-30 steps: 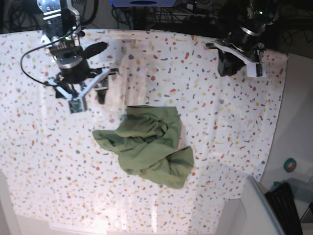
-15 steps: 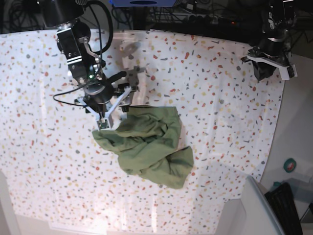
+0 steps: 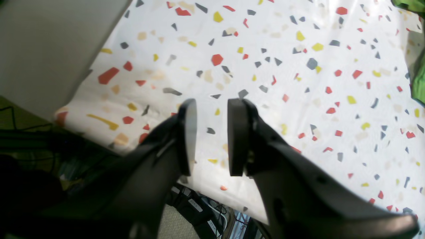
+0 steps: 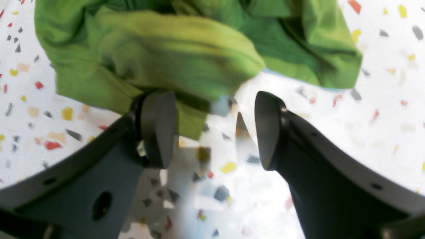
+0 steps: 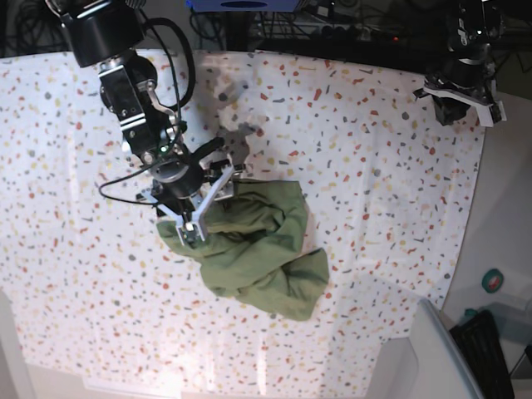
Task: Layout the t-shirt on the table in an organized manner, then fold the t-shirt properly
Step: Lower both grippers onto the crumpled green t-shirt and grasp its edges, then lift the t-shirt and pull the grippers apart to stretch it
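With the t-shirt lying crumpled in the middle of the table, your right gripper is spread wide at its edge, so close on one single layer, while the left gripper, narrowly parted and empty, waits at the corner.

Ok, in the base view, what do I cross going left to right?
Bare table → right gripper, open at the shirt's edge → crumpled t-shirt → more bare table → left gripper at the table's far right corner.
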Controlling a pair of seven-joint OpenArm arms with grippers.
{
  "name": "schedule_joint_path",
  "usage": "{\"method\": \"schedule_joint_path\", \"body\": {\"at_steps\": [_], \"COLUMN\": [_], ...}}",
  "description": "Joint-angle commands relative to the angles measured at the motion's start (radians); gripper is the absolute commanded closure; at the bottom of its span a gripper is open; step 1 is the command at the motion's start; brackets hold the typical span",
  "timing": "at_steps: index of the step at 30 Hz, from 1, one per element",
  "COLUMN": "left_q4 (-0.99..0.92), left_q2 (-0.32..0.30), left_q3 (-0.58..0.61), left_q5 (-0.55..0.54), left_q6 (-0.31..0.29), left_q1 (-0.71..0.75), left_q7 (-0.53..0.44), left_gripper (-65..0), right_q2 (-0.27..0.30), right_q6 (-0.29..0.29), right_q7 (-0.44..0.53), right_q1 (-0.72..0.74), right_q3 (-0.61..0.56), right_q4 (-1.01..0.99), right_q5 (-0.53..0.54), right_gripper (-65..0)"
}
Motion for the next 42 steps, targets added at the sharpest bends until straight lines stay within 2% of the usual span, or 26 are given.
{"method": "schedule_joint_path", "body": {"at_steps": [1, 4, 5, 7, 8, 9, 13, 19, 21, 26, 31, 40, 41, 42], "left_q4": [0.013, 0.017, 0.019, 0.013, 0.011, 0.011, 0.011, -0.039, -0.076, -0.239, -0.403, -0.722, -0.748, -0.767], "left_q2": [-0.008, -0.008, -0.008, -0.008, -0.008, -0.011, -0.014, -0.016, -0.016, -0.017, 0.001, 0.15, 0.161, 0.164], "left_q3": [-0.007, -0.004, 0.001, 0.004, 0.018, 0.033, 0.076, 0.176, 0.22, 0.383, 0.538, 0.578, 0.578, 0.578], "left_q5": [-0.004, -0.004, -0.004, -0.004, -0.004, -0.004, -0.004, -0.003, -0.003, -0.003, -0.01, -0.003, -0.003, -0.003], "left_q6": [-0.004, -0.004, -0.004, -0.004, -0.004, -0.004, -0.004, -0.004, -0.004, -0.002, -0.001, -0.001, -0.001, -0.001], "left_q1": [0.001, -0.007, -0.016, -0.036, -0.05, -0.059, -0.096, -0.176, -0.219, -0.395, -0.585, -0.789, -0.797, -0.805], "left_q7": [-0.024, -0.024, -0.021, -0.018, -0.017, -0.017, -0.017, -0.017, -0.017, -0.017, -0.017, -0.017, -0.017, -0.017], "left_gripper": [-15.3, -15.3, -15.3, -16.1, -16.3, -16.5, -17.4, -36.9, -39.8, -39.7, -39.7, -39.3, -38.3, -34.7], "right_q2": [-0.002, -0.007, -0.007, -0.008, -0.008, -0.008, 0.01, 0.111, 0.133, 0.133, 0.142, 0.142, 0.142, 0.145], "right_q6": [0.006, 0.006, 0.006, 0.006, 0.006, 0.006, 0.006, 0.006, 0.006, 0.006, 0.006, 0.006, 0.006, 0.006], "right_q7": [0.025, 0.025, 0.025, 0.024, 0.024, 0.021, 0.021, 0.021, 0.021, 0.021, 0.021, 0.021, 0.021, 0.021], "right_q1": [0.031, 0.041, 0.041, 0.038, 0.034, 0.028, -0.051, -0.241, -0.293, -0.356, -0.359, -0.359, -0.358, -0.358], "right_q3": [0.001, -0.002, -0.002, -0.004, -0.004, -0.004, 0.003, 0.004, 0.036, 0.125, 0.124, 0.124, 0.125, 0.125], "right_q4": [0.012, 0.006, 0.006, 0.005, 0.008, 0.011, 0.075, 0.296, 0.351, 0.388, 0.388, 0.387, 0.387, 0.385], "right_q5": [0.003, 0.004, 0.004, 0.004, 0.004, 0.004, 0.004, 0.004, 0.004, 0.004, 0.003, 0.001, 0.001, 0.001], "right_gripper": [-34.8, -33.9, -30.9, -16.5, -5.6, 0.0, 0.0, 0.0, 0.0, 0.0, 0.0, 0.0, 0.0, 0.0]}}
